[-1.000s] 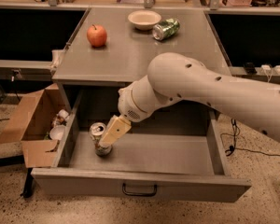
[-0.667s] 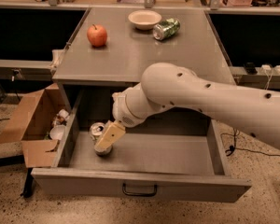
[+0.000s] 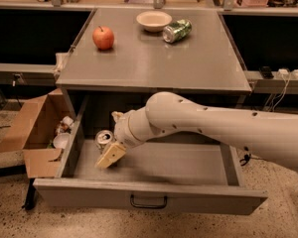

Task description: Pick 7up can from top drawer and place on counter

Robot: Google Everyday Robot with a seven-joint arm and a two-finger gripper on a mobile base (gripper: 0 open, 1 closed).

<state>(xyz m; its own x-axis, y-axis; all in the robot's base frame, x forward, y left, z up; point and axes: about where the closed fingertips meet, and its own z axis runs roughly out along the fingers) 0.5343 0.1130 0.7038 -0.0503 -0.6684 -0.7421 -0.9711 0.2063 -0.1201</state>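
Speckled floor is fronting the open top drawer (image 3: 188, 163), where the gripper (image 3: 111, 143) is hovering at the left end, fingers (image 3: 111, 155) spread apart around the 7up can (image 3: 104, 137); beyond, an apple (image 3: 103, 37), bowl (image 3: 154, 20) and green can (image 3: 177, 30) are sitting on the worktop (image 3: 154, 66).

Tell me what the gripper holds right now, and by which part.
Nothing. The gripper is down in the top drawer, right beside the 7up can, but no hold on it shows.
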